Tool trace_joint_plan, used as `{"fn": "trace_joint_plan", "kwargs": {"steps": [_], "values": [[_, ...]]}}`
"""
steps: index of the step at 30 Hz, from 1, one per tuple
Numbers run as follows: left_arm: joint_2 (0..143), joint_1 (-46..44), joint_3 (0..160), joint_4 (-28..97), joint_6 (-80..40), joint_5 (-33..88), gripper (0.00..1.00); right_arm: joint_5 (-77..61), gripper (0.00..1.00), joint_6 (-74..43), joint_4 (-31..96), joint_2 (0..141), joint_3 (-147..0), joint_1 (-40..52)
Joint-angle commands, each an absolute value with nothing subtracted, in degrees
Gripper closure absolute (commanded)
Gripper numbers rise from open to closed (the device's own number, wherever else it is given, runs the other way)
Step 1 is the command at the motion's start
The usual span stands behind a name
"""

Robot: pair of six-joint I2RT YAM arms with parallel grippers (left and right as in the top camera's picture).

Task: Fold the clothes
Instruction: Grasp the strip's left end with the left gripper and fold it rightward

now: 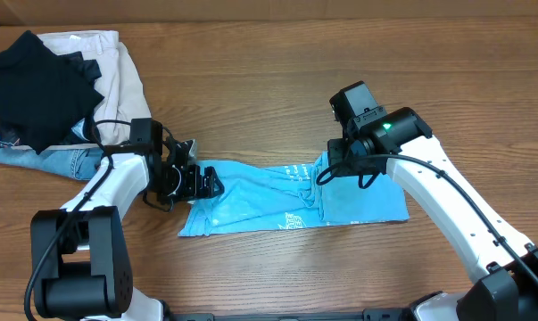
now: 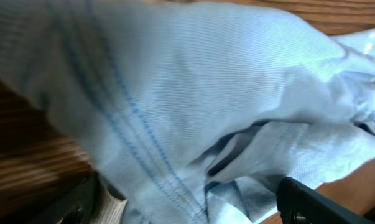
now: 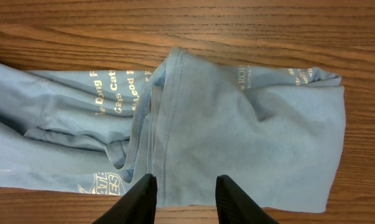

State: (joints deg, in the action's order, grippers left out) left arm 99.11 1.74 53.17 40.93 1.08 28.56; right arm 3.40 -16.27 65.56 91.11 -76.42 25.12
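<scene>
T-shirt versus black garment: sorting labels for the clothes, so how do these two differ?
The T-shirt is sky-blue with print; the black garment shows none. The T-shirt lies stretched out mid-table; the black garment sits crumpled atop a clothes pile at the far-left corner. Both are cloth.

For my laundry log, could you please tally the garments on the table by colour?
Light blue T-shirt: 1
Black garment: 1
Beige trousers: 1
Blue denim: 1
Total: 4

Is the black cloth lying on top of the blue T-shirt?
No, the black garment lies in the far corner, well apart from the blue T-shirt spread in the middle.
</scene>
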Motion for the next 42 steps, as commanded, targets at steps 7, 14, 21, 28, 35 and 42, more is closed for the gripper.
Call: {"fn": "trace_joint_plan", "kwargs": {"steps": [7, 14, 21, 28, 35, 42], "values": [[101.14, 1.26, 49.10, 40.95, 3.88, 34.15, 0.16, 3.79, 0.65, -16.58, 65.32, 90.80, -76.95, 25.02], [101.14, 1.08, 48.95, 39.57, 3.62, 34.17, 0.59, 3.79, 0.65, -16.58, 65.34, 90.80, -76.95, 25.02], [101.12, 2.81, 50.48, 38.41, 1.21, 32.93, 0.96, 4.38, 0.65, -16.58, 65.58, 90.80, -76.95, 24.99], [101.12, 14.06, 60.64, 46.61, 0.01, 23.97, 0.96, 7.73, 0.65, -16.73, 65.89, 90.80, -76.95, 22.59], [101.12, 23.97, 76.20, 54.63, -0.71, 24.08, 0.96, 7.68, 0.65, -16.71, 66.59, 90.80, -76.95, 15.94], [101.12, 17.96, 84.97, 66.67, -1.50, 23.97, 0.96, 7.66, 0.65, -16.67, 66.78, 90.80, -76.95, 12.62]]}}
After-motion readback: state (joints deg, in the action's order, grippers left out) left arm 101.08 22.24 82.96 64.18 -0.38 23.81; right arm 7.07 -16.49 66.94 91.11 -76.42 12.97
